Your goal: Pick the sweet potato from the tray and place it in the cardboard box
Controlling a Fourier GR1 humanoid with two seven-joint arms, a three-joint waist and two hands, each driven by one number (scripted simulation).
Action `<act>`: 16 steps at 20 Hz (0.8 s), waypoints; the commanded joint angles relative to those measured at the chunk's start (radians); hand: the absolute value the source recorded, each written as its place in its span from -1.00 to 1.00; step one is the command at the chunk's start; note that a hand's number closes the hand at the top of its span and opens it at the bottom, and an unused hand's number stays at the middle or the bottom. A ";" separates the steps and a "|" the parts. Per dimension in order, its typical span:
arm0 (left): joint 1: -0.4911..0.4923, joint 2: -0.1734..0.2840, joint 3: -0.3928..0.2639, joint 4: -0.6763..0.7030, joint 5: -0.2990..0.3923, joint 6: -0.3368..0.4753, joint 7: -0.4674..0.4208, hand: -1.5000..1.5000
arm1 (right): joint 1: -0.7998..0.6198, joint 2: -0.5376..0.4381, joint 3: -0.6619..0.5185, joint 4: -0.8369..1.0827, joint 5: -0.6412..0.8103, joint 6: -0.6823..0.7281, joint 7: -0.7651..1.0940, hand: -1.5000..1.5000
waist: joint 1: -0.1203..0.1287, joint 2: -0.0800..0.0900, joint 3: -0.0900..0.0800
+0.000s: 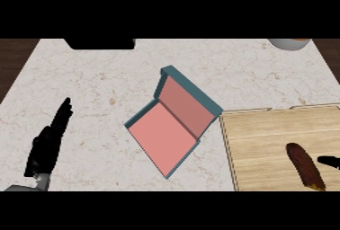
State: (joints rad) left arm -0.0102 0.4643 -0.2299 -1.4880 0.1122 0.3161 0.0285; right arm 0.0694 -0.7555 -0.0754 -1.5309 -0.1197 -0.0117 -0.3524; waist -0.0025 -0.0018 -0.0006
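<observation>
A long brown sweet potato (306, 167) lies on the wooden tray (266, 139) at the lower right. Only a black bit of my right hand (329, 161) shows at the right edge, just beside the sweet potato; that bit is its fingertips. The box (174, 126) with a pink inside and teal walls sits in the middle of the counter, left of the tray, open on top. My left hand (50, 141) rests at the lower left with its fingers straight, pointing away from me, holding nothing.
A black object (100, 43) sits at the counter's far edge on the left. A white and orange round vessel (290, 43) shows at the far right. Dark wood borders the marble counter on both sides.
</observation>
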 commanded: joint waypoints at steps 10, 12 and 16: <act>0.017 -0.006 -0.006 -0.086 -0.028 0.026 0.086 0.00 | 0.112 -0.418 0.121 -0.205 0.224 0.327 0.315 -1.00 | -0.002 -0.004 -0.001; 0.003 -0.014 0.018 -0.025 -0.020 -0.006 0.029 0.00 | 0.136 -0.402 0.127 -0.256 0.228 0.350 0.364 -1.00 | -0.010 -0.001 -0.001; 0.017 -0.002 0.067 -0.002 -0.001 -0.063 -0.007 0.00 | 0.081 -0.296 0.185 -0.335 0.291 0.350 0.544 -1.00 | 0.005 0.002 0.000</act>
State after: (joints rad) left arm -0.0020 0.4504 -0.2036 -1.5153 0.0941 0.2998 0.0515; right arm 0.1848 -1.0944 0.0742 -1.8042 0.1326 0.3055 0.0565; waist -0.0045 -0.0022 -0.0014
